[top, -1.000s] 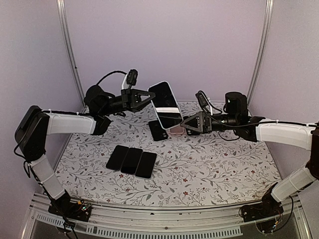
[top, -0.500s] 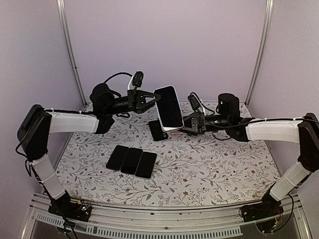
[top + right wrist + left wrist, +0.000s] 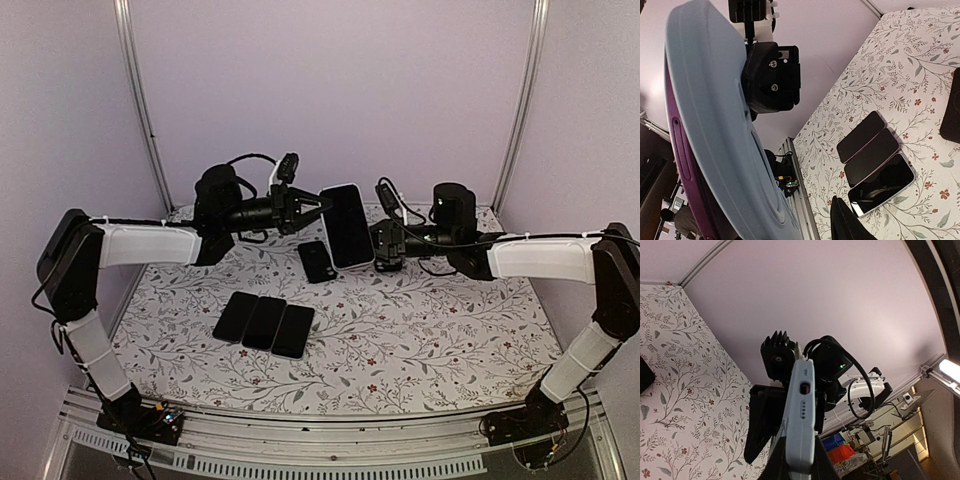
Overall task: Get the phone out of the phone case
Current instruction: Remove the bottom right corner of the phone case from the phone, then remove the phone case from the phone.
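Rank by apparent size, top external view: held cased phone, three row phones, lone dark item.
Largest: cased phone, though it is raised nearer the camera.
Middle: row phones, alike, so unranked among themselves.
Smallest: lone dark item, lying farther back.

Soft, even light fills the top view, and the table (image 3: 430, 330) carries only faint, soft-edged shadows. In the left wrist view a strip lamp (image 3: 947, 371) flares at the right edge (the upper right corner falls black). The phone case (image 3: 715, 125) looms blurred and bowed in the right wrist view, while the dark phones (image 3: 875, 160) beyond stay sharp with a mild sheen.
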`<state>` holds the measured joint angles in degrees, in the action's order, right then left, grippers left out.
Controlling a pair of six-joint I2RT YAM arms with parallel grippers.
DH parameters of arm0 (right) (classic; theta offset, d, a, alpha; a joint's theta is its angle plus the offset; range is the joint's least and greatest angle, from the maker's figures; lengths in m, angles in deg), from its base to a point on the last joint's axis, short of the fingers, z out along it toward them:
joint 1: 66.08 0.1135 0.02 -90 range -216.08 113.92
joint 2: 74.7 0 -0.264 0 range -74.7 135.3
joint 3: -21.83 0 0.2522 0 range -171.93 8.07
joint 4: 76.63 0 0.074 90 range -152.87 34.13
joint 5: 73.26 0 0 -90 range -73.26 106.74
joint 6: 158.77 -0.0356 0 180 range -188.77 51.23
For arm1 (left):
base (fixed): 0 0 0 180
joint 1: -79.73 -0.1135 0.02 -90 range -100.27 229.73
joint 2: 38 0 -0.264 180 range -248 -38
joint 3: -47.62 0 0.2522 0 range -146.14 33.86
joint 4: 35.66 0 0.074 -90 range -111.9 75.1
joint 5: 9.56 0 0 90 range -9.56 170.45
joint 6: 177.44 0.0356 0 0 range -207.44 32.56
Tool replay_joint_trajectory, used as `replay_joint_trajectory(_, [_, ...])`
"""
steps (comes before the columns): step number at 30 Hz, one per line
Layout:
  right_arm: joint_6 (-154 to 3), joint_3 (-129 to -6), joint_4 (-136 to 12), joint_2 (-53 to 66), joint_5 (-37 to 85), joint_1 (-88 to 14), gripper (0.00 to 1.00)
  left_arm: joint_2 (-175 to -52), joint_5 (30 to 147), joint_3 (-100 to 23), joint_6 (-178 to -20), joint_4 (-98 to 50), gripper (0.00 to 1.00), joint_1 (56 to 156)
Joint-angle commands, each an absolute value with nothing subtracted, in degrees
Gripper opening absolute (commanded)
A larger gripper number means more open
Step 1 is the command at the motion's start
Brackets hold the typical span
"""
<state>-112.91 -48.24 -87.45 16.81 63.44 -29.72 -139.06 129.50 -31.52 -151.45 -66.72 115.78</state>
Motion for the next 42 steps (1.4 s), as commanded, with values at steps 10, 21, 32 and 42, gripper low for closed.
replay_joint_trajectory(10, [-118.4, -53.9, -89.41, 21.28, 58.88, -28.99, 0.1, -143.16, 128.26, -36.17, -146.0, -44.14, 0.04, 116.41])
replay_joint_trajectory(21, [-127.6, -52.36, -100.74, 23.94, 62.39, -29.68, 0.0, -142.34, 125.85, -35.0, -145.97, -39.13, 0.32, 114.17])
replay_joint_trajectory(32, [-126.87, -52.61, -102.86, 26.11, 61.64, -30.74, 0.0, -137.44, 125.54, -31.24, -145.09, -37.67, 0.52, 112.86])
replay_joint_trajectory(42, [-123.35, -55.67, -102.97, 28.53, 60.18, -30.81, 0.0, -132.07, 128.94, -26.32, -147.71, -39.5, 0.59, 112.86])
